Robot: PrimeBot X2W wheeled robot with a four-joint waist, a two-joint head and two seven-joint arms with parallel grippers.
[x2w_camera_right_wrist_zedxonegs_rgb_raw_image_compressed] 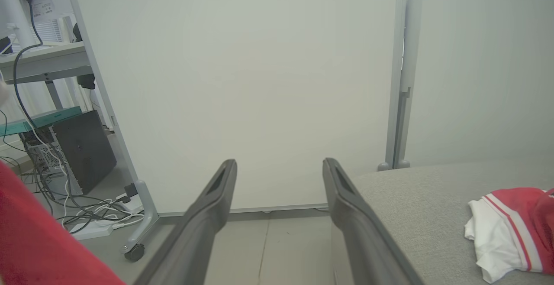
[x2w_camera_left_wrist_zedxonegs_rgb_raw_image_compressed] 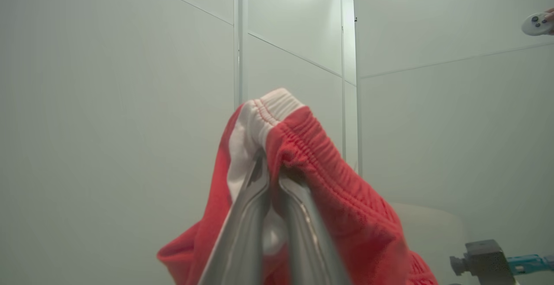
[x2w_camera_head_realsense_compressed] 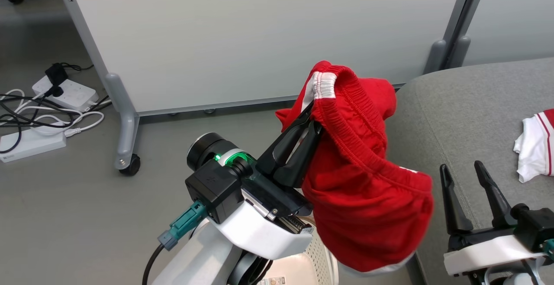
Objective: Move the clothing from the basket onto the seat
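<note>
Dangling clothing (x2w_camera_head_realsense_compressed: 368, 198) pinched in left gripper (x2w_camera_head_realsense_compressed: 312, 122)

**Left gripper** (x2w_camera_head_realsense_compressed: 312, 122), centre of the head view: two long, tapering fingers of matt black plastic. In the left wrist view the same fingers (x2w_camera_left_wrist_zedxonegs_rgb_raw_image_compressed: 244, 233) read as glossy grey with a grooved inner face. Behind them sits a black mounting plate with a small silver screw (x2w_camera_head_realsense_compressed: 273, 210), fixed to a smooth white wrist shell (x2w_camera_head_realsense_compressed: 259, 233). On the shell are a black box-shaped module (x2w_camera_head_realsense_compressed: 214, 189), a black cylindrical barrel (x2w_camera_head_realsense_compressed: 204, 145) with a pale rim, and a glowing green ring (x2w_camera_head_realsense_compressed: 231, 159). A teal plug (x2w_camera_head_realsense_compressed: 184, 223) leads into a black cable (x2w_camera_head_realsense_compressed: 149, 265).

**Right gripper** (x2w_camera_head_realsense_compressed: 461, 166), lower right of the head view: matching black fingers on a rounded white housing (x2w_camera_head_realsense_compressed: 489, 250), with a black square block (x2w_camera_head_realsense_compressed: 534, 226) beside it.
</note>
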